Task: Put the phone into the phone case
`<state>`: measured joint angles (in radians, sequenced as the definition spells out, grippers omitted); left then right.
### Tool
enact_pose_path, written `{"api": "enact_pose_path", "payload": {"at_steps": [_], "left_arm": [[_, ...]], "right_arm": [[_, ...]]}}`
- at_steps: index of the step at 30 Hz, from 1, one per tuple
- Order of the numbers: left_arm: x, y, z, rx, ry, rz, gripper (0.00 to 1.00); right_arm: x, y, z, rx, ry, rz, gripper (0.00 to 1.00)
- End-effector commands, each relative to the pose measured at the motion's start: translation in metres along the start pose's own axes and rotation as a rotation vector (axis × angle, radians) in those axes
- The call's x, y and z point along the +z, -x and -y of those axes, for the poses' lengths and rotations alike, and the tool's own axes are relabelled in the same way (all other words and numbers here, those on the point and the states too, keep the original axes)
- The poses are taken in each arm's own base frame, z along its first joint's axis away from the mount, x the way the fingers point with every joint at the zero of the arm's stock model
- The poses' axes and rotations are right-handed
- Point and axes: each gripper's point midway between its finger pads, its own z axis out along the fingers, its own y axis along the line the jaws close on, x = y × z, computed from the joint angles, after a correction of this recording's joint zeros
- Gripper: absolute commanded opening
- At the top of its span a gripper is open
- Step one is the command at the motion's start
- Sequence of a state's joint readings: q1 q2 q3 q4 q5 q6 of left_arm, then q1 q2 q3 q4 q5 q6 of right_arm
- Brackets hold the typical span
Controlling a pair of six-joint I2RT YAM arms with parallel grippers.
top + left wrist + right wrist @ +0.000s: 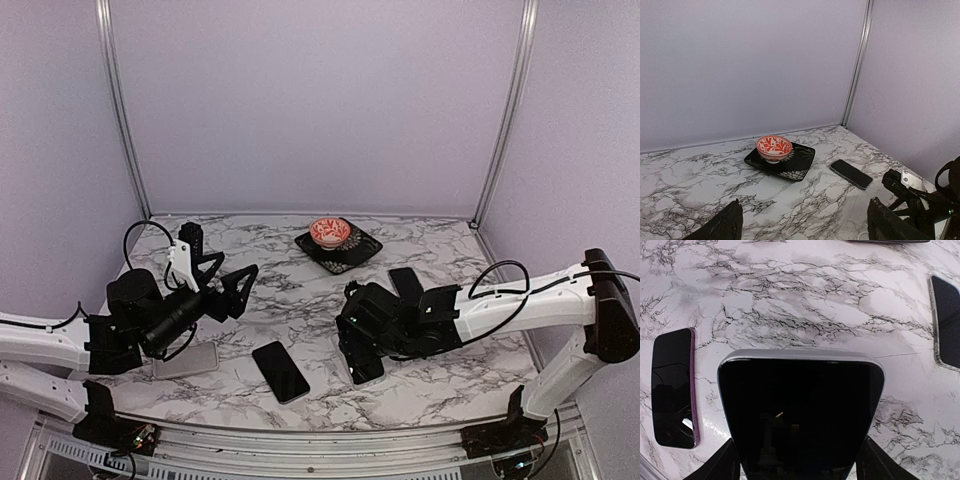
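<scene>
**Top external view.** My left gripper (222,262) hung above the marble table (290,250) with its jaws spread wide and nothing between them. A pale grey flat piece (187,360) lay just below and to the near side of it. My right gripper (362,350) was low over the table with a phone (367,368) at its fingertips. A second phone (280,371) lay flat to the left-arm side of that gripper, near but apart. A third phone (406,284) lay just behind it. Farther beyond it, a red-patterned bowl (330,232) sat on a black square plate (358,256).

**Left wrist view.** The left gripper (802,227) showed both fingers (722,225) far apart, with only the table between them. Ahead of it stood the bowl (773,147) on its plate (800,165). The third phone (851,173) lay ahead and to the right.

**Right wrist view.** The right gripper (797,467) was clamped on the phone (800,415), with one finger (722,465) against each long side. The dark screen faced the camera. A purple-edged phone (672,387) lay on the table to the gripper's left. A dark clear-rimmed slab (946,322) lay to its right. I could not tell whether that slab was a phone or a case.
</scene>
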<state>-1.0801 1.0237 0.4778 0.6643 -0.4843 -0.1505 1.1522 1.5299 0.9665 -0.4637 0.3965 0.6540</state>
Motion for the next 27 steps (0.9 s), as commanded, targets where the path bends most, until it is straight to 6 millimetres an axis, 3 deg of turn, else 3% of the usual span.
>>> {"api": "enact_pose_path", "payload": {"at_steps": [1,6,15,27], "left_arm": [[0.005,0.013,0.002,-0.012,0.008,0.019,0.87],[0.004,0.015,0.002,-0.003,0.009,0.022,0.87],[0.001,0.016,-0.001,-0.001,0.022,0.022,0.87],[0.002,0.013,-0.002,0.005,0.025,0.014,0.87]], "right_arm": [[-0.004,0.028,-0.014,0.037,0.008,0.105,0.25],[0.002,0.031,-0.013,0.016,-0.005,0.129,0.25],[0.016,0.01,0.0,0.004,-0.075,0.073,0.22],[0.03,-0.008,0.001,0.015,-0.1,-0.003,0.21]]}}
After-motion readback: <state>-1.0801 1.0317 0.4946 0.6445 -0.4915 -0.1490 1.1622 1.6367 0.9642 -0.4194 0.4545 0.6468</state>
